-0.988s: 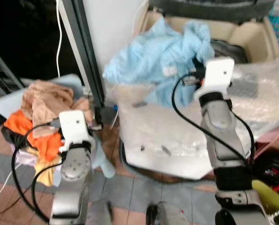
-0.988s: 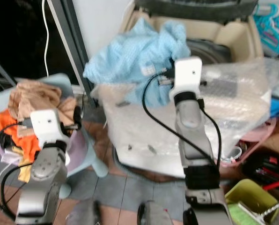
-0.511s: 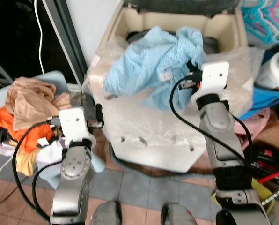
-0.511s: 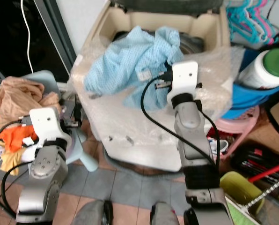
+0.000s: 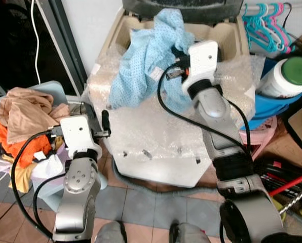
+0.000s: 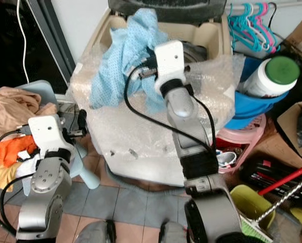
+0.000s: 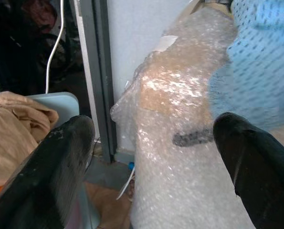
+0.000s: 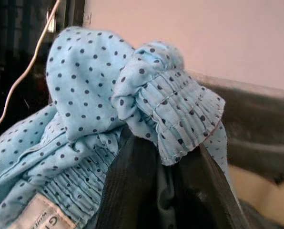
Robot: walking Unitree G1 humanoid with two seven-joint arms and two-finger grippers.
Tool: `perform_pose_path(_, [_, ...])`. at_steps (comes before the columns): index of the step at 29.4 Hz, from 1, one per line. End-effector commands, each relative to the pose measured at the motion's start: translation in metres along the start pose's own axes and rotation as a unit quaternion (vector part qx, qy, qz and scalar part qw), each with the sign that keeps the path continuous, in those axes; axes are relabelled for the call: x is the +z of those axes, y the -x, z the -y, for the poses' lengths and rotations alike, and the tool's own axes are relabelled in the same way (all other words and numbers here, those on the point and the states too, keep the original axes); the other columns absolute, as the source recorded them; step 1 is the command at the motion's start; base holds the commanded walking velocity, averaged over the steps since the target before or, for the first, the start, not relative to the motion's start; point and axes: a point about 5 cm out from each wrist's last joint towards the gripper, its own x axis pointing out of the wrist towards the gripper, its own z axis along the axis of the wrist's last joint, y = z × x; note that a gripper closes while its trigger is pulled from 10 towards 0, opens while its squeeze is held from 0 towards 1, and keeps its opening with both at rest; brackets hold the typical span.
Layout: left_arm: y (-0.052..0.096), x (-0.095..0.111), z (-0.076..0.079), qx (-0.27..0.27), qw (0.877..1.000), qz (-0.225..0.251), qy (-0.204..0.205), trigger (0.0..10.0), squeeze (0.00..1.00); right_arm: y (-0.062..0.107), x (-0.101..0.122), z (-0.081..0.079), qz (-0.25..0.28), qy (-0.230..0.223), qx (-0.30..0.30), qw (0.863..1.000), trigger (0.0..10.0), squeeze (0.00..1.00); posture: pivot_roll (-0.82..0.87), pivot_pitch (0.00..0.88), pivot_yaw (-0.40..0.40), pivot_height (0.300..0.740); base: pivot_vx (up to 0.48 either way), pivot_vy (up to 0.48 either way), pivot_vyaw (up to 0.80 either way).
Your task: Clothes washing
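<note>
The right tool [image 8: 156, 186] pinches a light blue dotted garment [image 5: 148, 55], which is bunched over the front rim of the open washing machine [image 5: 227, 38] and trails down its bubble-wrapped top. The left tool [image 7: 154, 164], fingers spread with nothing between them, hangs beside the machine's left edge, above the narrow gap separating it from a pale blue chair [image 5: 54, 91] heaped with clothes [image 5: 24, 119].
</note>
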Motion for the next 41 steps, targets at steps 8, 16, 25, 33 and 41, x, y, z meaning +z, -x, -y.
perform_pose_path(8, [-0.001,0.001,0.002,0.0,1.0,0.003,0.004,10.0,0.0,-0.02,0.022,0.051,0.036,0.014,-0.112,0.993,10.0,0.0,0.03,0.121,0.021,0.74,0.317,0.0,0.0])
perform_pose_path(16, [0.0,0.0,0.005,0.006,1.0,-0.002,0.011,10.0,0.0,0.003,-0.035,0.061,-0.1,-0.02,-0.149,0.984,10.0,0.0,0.03,0.122,0.021,0.74,0.0,0.0,0.0])
perform_pose_path(25, [0.001,-0.003,-0.001,0.025,1.0,-0.011,0.0,10.0,0.0,0.038,-0.044,0.069,-0.079,0.0,-0.168,0.983,10.0,1.0,0.03,0.114,0.029,0.74,0.0,0.0,0.0])
perform_pose_path(33, [-0.006,-0.001,-0.007,0.032,0.998,-0.009,-0.05,10.0,0.0,0.069,-0.038,0.066,-0.061,0.021,-0.143,0.988,10.0,1.0,0.05,0.08,0.026,0.74,0.0,0.0,0.0])
perform_pose_path(41, [-0.01,0.016,-0.011,0.04,0.998,0.026,-0.043,10.0,0.0,0.084,-0.035,0.05,-0.066,0.004,-0.112,0.992,10.0,1.0,0.04,0.057,0.027,0.74,0.0,0.0,0.0])
